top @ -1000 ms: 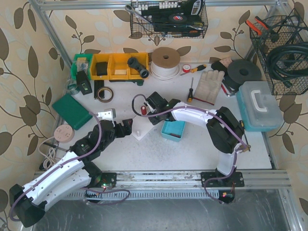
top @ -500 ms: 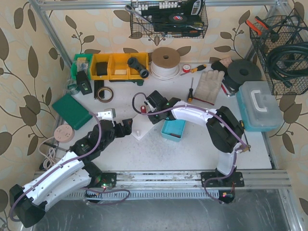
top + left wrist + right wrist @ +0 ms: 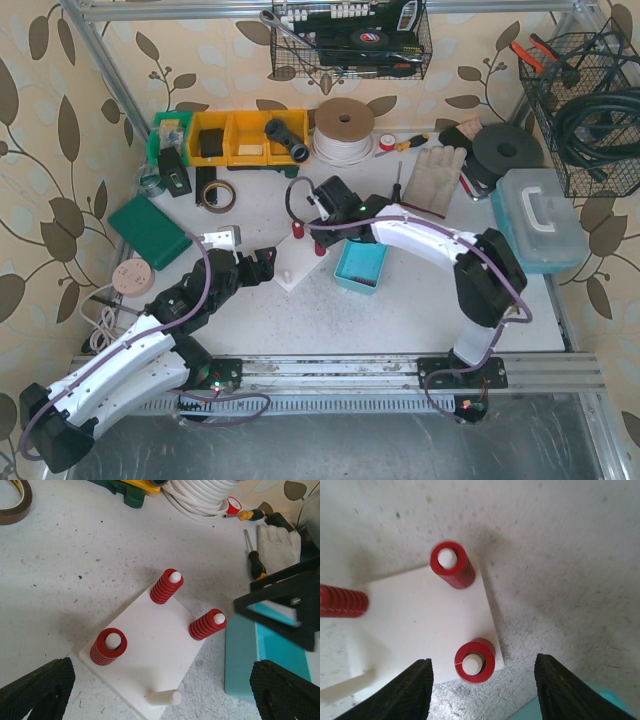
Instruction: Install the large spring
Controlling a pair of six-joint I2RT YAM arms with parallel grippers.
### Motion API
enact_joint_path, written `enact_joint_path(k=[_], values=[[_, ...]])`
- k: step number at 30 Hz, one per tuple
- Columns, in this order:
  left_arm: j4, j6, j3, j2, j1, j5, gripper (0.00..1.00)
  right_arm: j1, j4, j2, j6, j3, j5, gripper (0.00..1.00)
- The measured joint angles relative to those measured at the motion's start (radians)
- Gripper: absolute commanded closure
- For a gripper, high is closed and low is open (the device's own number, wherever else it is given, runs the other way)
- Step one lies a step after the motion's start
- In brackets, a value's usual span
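A white plate (image 3: 150, 635) carries four pegs. Red springs sit on three of them and the fourth peg (image 3: 165, 697) is bare. The large spring (image 3: 475, 661) is on the peg at the plate's corner beside the teal tray, with a gap round the peg; it also shows as the right-hand spring (image 3: 207, 625) and in the top view (image 3: 320, 245). My right gripper (image 3: 482, 667) hangs open above this spring, its fingers well apart from it. My left gripper (image 3: 162, 665) is wide open over the plate's near side, holding nothing.
A teal tray (image 3: 360, 265) lies close to the plate. Behind are a screwdriver (image 3: 396, 187), a work glove (image 3: 432, 175), a coil of white cable (image 3: 343, 130), a tape roll (image 3: 216, 194) and yellow bins (image 3: 235, 138). A green box (image 3: 150, 230) lies left.
My right gripper has opened, letting go of the spring on its peg, and has drawn up and back from the plate. The left arm has not moved.
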Motion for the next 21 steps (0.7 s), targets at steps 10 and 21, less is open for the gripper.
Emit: enact_joint_path(k=[10, 21], values=[[0.0, 0.0, 0.0, 0.014, 0.0, 0.009, 0.02, -0.119, -0.094, -0.279, 0.034, -0.036, -0.122, 0.49], [0.024, 0.018, 0.007, 0.09, 0.001, 0.075, 0.02, -0.194, -0.253, -0.344, -0.012, -0.183, -0.259, 0.52]])
